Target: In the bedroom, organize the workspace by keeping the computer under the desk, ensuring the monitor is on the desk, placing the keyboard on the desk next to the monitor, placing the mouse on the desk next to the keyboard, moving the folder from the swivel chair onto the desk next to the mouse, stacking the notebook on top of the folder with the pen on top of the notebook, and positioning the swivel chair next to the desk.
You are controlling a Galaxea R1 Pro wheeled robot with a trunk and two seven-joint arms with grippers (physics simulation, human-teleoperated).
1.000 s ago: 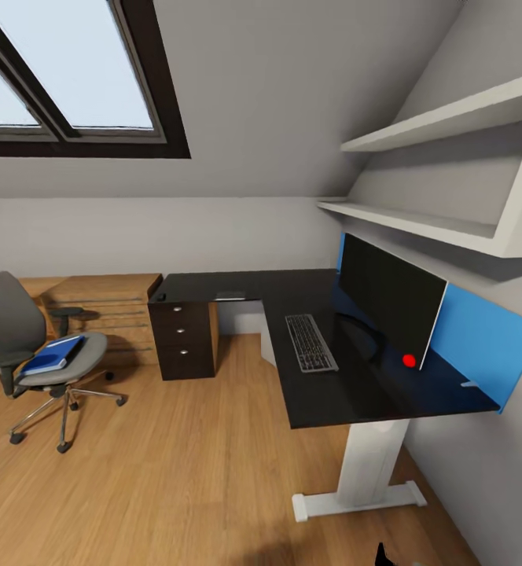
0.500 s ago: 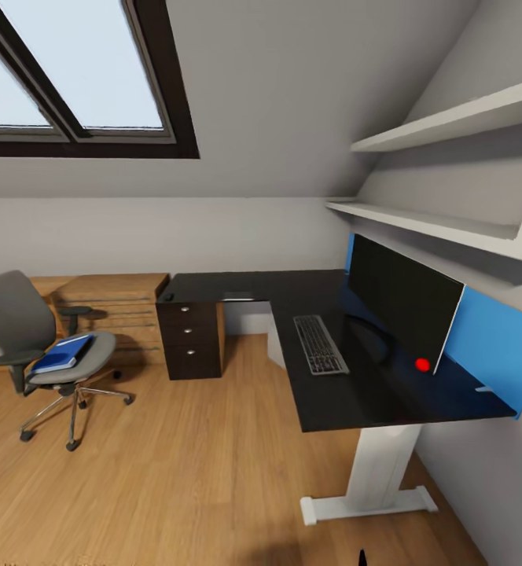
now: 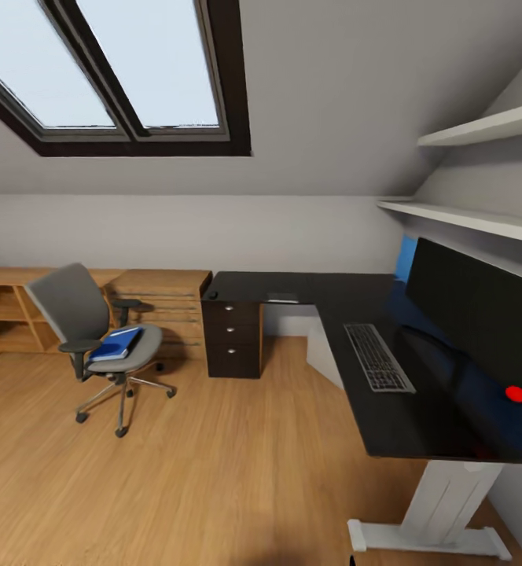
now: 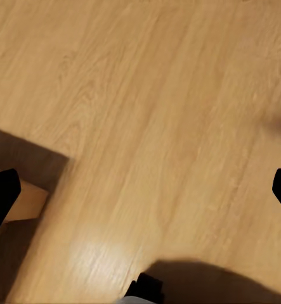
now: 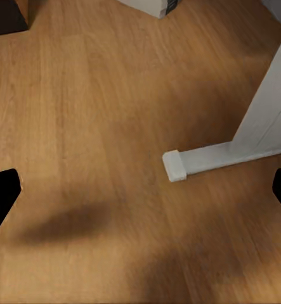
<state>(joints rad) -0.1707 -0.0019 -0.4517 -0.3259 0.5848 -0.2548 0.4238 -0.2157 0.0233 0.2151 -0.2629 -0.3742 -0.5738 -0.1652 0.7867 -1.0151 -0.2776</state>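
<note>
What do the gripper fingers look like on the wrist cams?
Very little of them shows. The left gripper appears as two plain matte-black fingertips at the frame edges, with rounded-angular outlines, over wooden floor. The right gripper looks the same: two black fingertips, no visible markings, cables or pads.

- Attic room, sloped grey ceiling (image 3: 332,94), grey back wall (image 3: 214,232).
- Skylight window (image 3: 112,71) in the slope, dark frame, pale daylight through the panes.
- Light wood plank floor (image 3: 214,464); same planks in both wrist views, soft shadows on them.
- Low light-wood drawer chest (image 3: 163,303) against the back wall, open wooden shelving (image 3: 1,314) beside it.
- Two white wall shelves (image 3: 465,220) on the right-hand wall, one above the other.
</note>
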